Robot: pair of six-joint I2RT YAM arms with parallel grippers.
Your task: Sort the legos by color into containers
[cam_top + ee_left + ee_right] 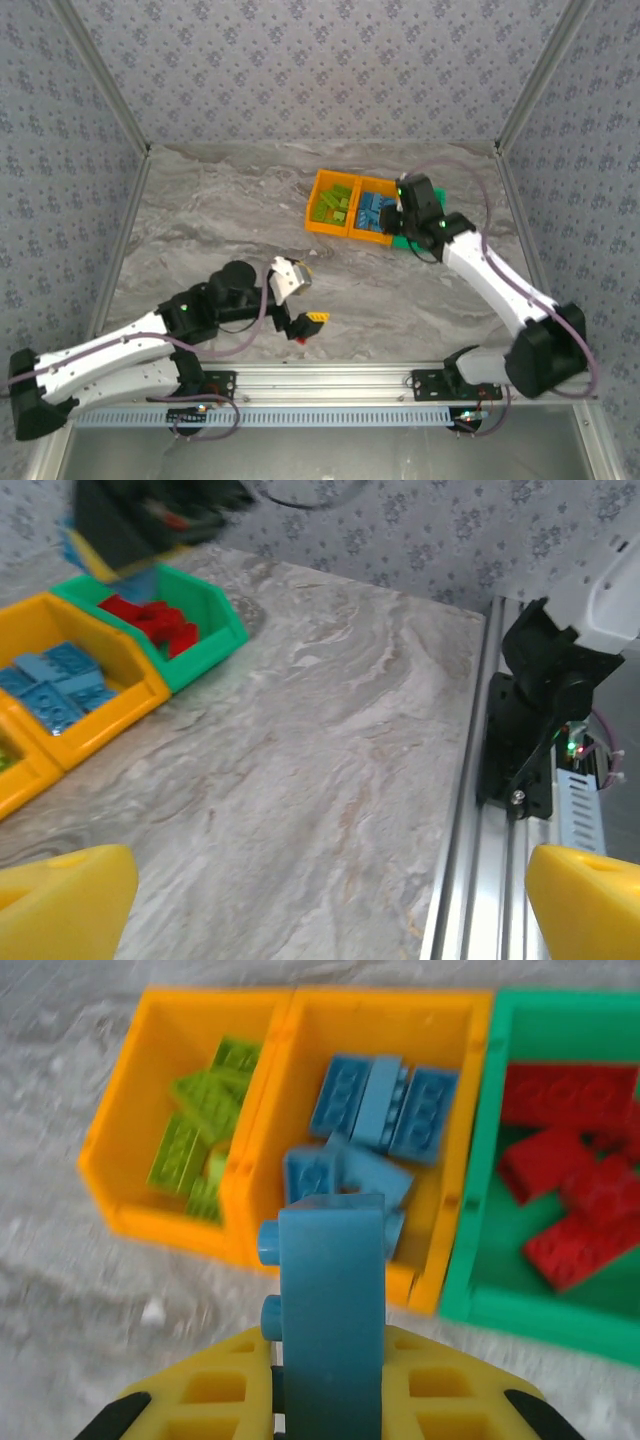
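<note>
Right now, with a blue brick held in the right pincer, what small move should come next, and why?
Probably ease the right pincer forward a little before releasing. Its blue brick hangs about over the near wall of the middle orange bin, where the other blue bricks already lie.

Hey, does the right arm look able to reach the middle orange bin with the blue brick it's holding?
Probably yes. The right claw, shut on the blue brick, hangs right by the middle orange bin. The bin's top is open, and nothing stands between them.
</note>
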